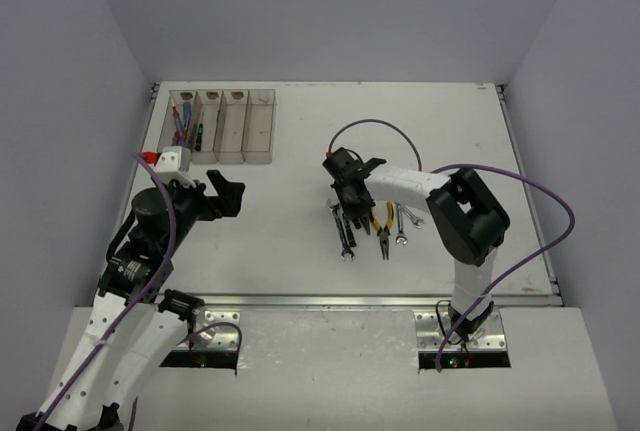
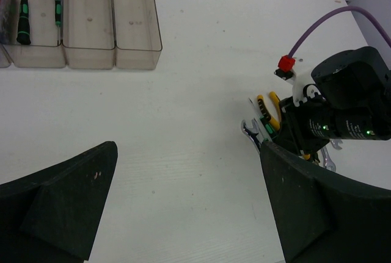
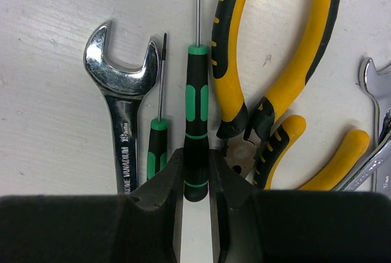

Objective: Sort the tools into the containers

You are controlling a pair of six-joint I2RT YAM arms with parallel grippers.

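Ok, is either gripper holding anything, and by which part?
Right gripper clamps the longer green-black screwdriver by the butt end of its handle; left gripper is open, holding nothing.

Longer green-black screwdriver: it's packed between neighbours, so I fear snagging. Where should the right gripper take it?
Grip the longer screwdriver at its handle's butt end, from above, jaws in the gaps beside the short screwdriver and yellow pliers; the shaft is thin.

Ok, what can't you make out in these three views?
Top view: the right end effector covers part of the loose tools; the bins' contents too small to count.
Left wrist view: the frame edge cuts off the leftmost bin; the right arm hides most loose tools.
Right wrist view: its fingers hide the smaller screwdriver's handle end; whether they pinch the longer screwdriver is unclear.
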